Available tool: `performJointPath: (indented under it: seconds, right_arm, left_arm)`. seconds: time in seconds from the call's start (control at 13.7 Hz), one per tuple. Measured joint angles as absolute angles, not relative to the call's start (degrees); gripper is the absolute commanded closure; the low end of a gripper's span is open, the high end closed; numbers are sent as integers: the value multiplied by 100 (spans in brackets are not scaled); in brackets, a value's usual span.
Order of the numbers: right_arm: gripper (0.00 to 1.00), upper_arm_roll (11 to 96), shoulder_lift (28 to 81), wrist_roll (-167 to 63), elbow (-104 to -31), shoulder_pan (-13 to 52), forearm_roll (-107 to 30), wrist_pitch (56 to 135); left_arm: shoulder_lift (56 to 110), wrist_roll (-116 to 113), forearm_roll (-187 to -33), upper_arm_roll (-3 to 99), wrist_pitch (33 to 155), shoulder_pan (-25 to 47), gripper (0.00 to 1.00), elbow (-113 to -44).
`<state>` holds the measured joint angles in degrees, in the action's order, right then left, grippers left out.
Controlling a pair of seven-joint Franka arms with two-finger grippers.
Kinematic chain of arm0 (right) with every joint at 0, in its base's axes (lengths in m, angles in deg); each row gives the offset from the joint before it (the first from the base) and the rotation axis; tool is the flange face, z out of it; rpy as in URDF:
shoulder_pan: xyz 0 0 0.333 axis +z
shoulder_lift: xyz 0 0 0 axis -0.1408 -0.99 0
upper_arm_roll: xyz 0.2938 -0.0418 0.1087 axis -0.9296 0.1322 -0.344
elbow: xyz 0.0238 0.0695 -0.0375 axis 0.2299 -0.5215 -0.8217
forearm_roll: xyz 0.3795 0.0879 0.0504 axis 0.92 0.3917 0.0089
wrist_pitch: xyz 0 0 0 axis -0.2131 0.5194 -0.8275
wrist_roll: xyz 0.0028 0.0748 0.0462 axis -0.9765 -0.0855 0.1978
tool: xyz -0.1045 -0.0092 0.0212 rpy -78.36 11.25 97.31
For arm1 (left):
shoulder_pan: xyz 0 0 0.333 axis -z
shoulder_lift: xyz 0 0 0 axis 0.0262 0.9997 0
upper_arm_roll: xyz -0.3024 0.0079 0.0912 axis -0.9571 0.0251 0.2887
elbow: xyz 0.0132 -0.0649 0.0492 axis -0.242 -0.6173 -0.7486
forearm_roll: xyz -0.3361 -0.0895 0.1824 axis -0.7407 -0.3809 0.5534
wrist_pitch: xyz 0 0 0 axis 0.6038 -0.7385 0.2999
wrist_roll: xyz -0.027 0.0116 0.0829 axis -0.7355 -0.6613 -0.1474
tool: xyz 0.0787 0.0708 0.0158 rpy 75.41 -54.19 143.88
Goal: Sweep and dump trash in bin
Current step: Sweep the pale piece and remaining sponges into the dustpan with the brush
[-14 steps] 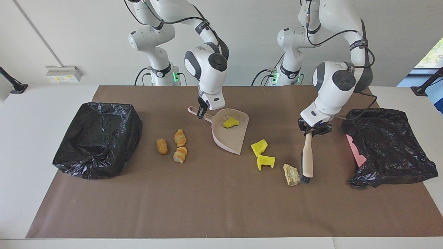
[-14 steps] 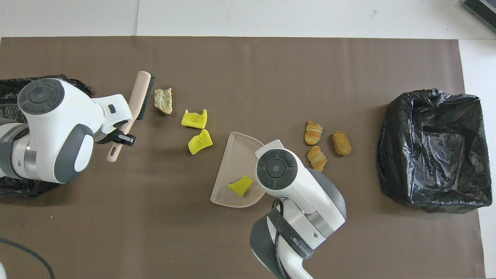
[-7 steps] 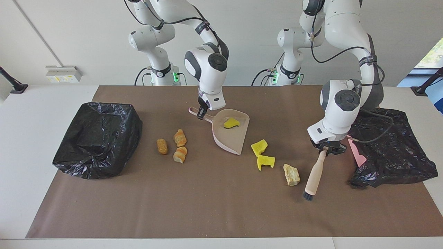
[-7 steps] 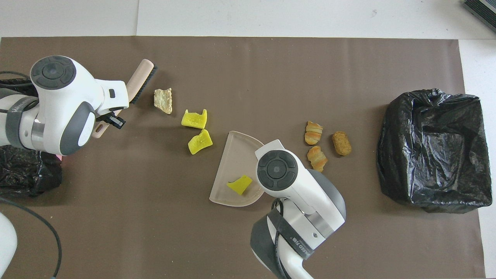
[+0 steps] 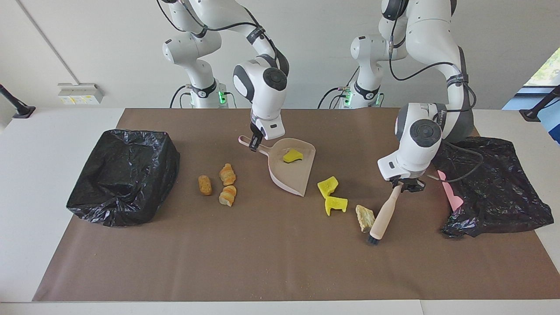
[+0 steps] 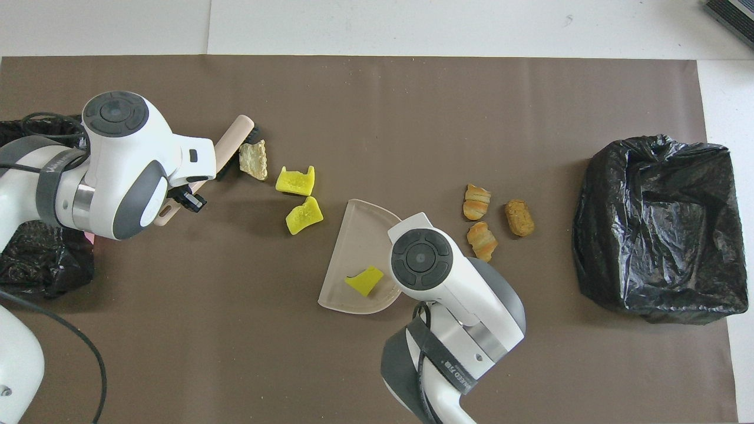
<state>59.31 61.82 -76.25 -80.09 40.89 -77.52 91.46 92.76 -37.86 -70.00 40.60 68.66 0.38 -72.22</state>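
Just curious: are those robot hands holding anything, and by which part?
Yes. The left hand holds the brush by its handle end; the right hand holds the dustpan by its handle.

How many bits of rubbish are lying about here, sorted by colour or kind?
Bright yellow chunks: 3, one in the dustpan, two on the mat
Orange-striped bread-like pieces: 2
Brown nugget: 1
Pale beige lump: 1, beside the brush
Total: 7

Brown mat (image 5: 280,262) on white table (image 5: 26,183)
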Motion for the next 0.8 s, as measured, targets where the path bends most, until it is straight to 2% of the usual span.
performJointPath:
  seconds: [0.29,0.8]
  right_arm:
    - [100,5931,6182,-7624,-8010,4089,-7752,9147]
    - [100,5931,6182,-7623,-8011,4089,-7752,9148]
  left_arm:
    - [9075,-3883,-7178,4027,6716,376,100,-7531]
    - [8217,-3457,-8297,4024,6600,1276,100,-8758]
